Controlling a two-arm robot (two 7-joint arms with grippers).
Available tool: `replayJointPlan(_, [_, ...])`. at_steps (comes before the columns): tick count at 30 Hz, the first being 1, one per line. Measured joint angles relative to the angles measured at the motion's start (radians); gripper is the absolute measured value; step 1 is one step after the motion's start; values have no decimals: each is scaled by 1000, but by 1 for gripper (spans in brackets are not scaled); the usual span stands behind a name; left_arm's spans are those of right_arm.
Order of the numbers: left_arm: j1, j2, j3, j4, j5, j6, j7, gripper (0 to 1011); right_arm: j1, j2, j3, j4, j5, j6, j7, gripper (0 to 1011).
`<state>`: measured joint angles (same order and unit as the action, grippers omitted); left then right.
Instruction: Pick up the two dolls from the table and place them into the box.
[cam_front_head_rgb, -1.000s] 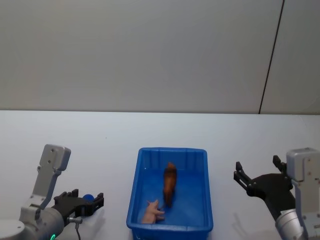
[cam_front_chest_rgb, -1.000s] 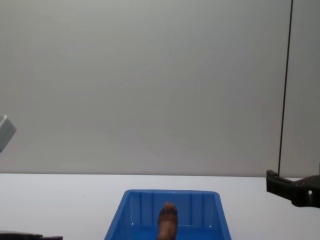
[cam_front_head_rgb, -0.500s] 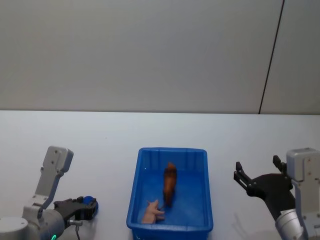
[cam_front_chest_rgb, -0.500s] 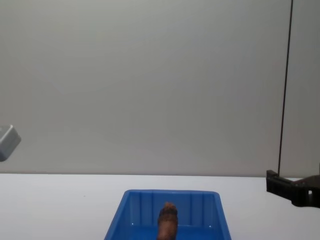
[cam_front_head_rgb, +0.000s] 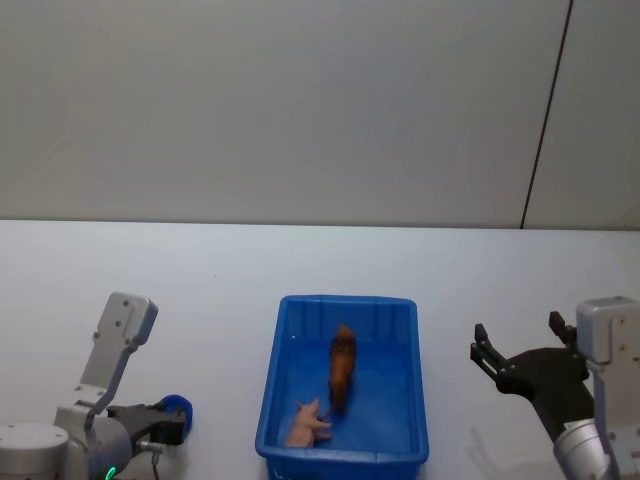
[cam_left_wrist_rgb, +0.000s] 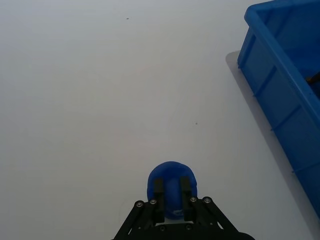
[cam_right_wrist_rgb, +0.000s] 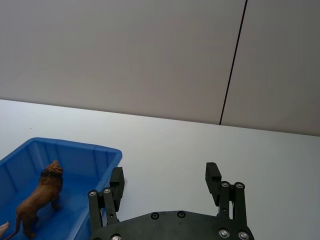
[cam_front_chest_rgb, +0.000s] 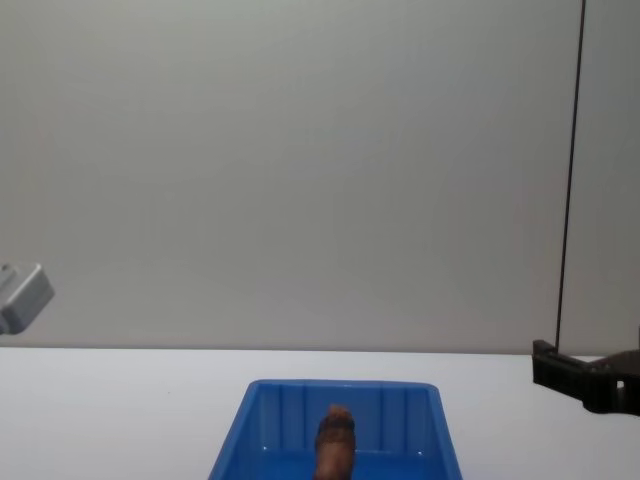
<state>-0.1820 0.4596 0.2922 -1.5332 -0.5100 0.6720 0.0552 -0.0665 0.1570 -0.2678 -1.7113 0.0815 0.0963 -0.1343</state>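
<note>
- The box (cam_front_head_rgb: 342, 385) is sitting on the table (cam_front_head_rgb: 230, 270), near its front edge and about midway between the two arms.
- Both dolls are lying inside the box. The lion (cam_front_head_rgb: 341, 368) is standing upright on its four legs near the middle of the box floor, with its head toward the far wall.
- The pale doll (cam_front_head_rgb: 305, 425) is lying just beside the lion's hind end, close to the box's near wall and toward its left side.
- The left gripper (cam_left_wrist_rgb: 171, 191) is hanging low over the table toward the front left corner, well apart from the box's left wall. Its fingers (cam_left_wrist_rgb: 158, 187) are sitting close together with a round blue thing (cam_left_wrist_rgb: 172, 181) showing between and past them; whether they are pinching it or merely resting over it cannot be told.
- The right gripper (cam_right_wrist_rgb: 164, 182) is hovering over bare table to the right of the box, apart from its right wall. Its jaws are standing wide apart with nothing between them.
- In the chest view the lion's mane (cam_front_chest_rgb: 335, 430) is showing just below the rim of the box's far wall.
</note>
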Motion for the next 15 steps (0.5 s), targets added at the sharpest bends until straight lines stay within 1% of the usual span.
replayJointPlan(9, [-10, -3, 3, -6, 46, 10, -1, 146, 0, 0, 0, 0, 0, 0, 0, 1001])
replayJointPlan(15, [-15, 0, 4, -24, 83, -18, -14, 113, 0, 0, 0, 0, 0, 0, 0, 1001])
